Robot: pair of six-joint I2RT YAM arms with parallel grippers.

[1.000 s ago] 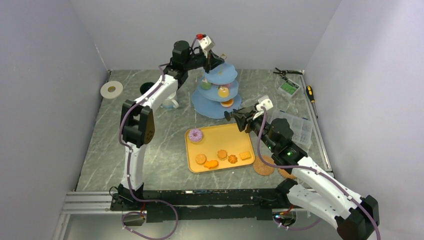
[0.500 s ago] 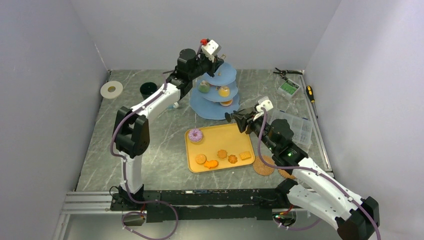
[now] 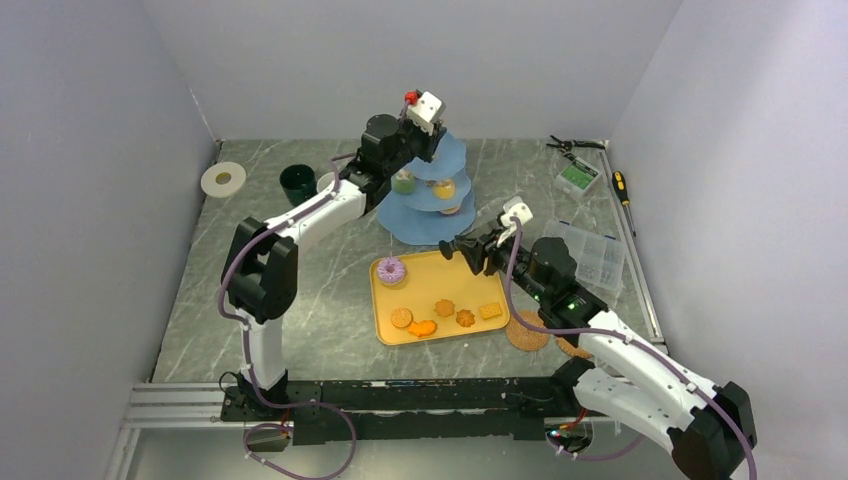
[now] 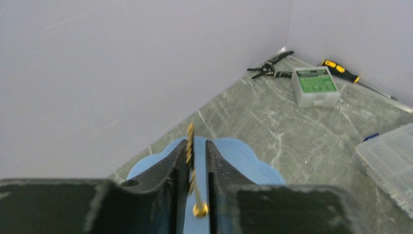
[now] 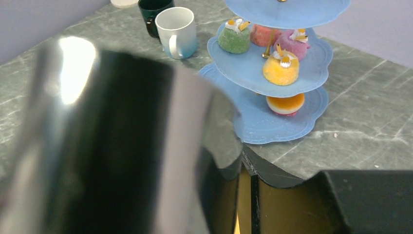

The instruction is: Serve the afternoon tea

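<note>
Grey marble table (image 3: 330, 290), lilac walls (image 3: 300, 60). Top: left gripper (image 3: 428, 135) at the crown of the three-tier stand (image 3: 410, 228), far centre; right gripper (image 3: 480, 250) at the yellow tray (image 3: 478, 278)'s far edge. Left wrist: jaws a slit apart round the gold stem (image 4: 190, 139); pinch indeterminable. Right wrist: jaws clamped on a metal jug (image 5: 122, 136); cupcakes (image 5: 282, 68) on the stand, white mug (image 5: 176, 29) beside. Judged step: setting the stand; next, release, lift straight.

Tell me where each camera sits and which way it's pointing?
Top external: high behind the arms, looking down on the table; left arm and right arm show.
Left wrist: above the blue stand, facing the far right corner; its fingers flank the gold handle.
Right wrist: low, facing the stand, white mug and green mug; its fingers and a shiny object fill the foreground.
Shared: all three see the stand.
</note>
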